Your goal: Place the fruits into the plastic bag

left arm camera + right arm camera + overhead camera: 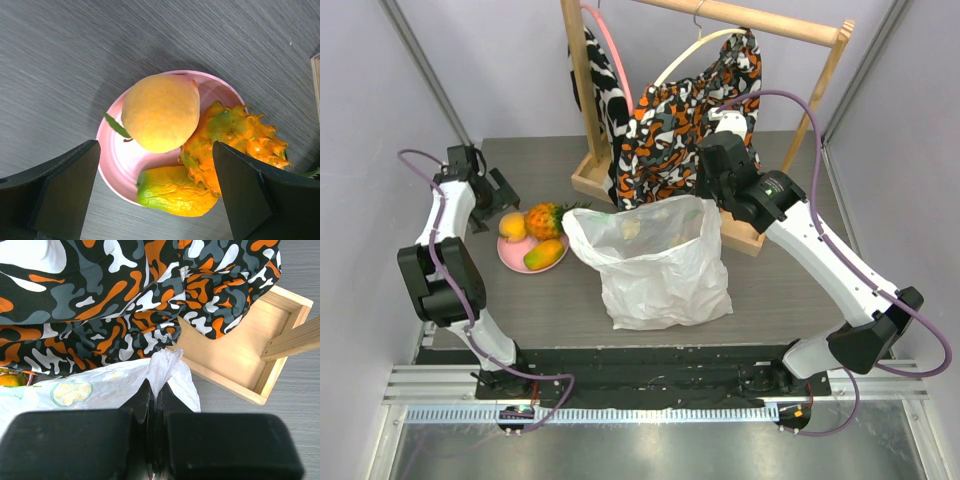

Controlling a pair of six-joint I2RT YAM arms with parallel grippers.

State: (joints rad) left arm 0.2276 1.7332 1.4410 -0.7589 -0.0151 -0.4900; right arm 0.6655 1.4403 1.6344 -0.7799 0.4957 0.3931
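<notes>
Looking through the left wrist camera, I see my left claw point(156, 150) hanging wide open above the pink plate point(116, 165), one dark finger at each side of the view and nothing between them. Three fruits lie on that plate, all touching. A round yellow-orange fruit point(160, 112) with a small green leaf sits towards the plate's left. The pineapple point(235, 140) rests against it and overhangs the rim. The mango point(175, 192) lies along the near edge of the plate.

From the top camera, the plate sits on the left part of the grey surface point(770, 290). The pineapple's green crown points right and almost reaches the plastic bag point(655, 265). The bag stands in the middle of the surface with its mouth facing up and open. I cannot make out what is inside it.

My right claw point(154, 395) is closed, pinching a bunched fold of the bag's rim at the far right corner and holding it up.

Just behind the bag, the patterned cloth point(125, 300) hangs from the wooden rack point(582, 90), and its hem drapes down to the bag's far edge. The rack's tray base point(235, 355) rests on the surface beside the pinched corner, close to my right claw. The rack's left post stands behind the plate, between the two arms.
</notes>
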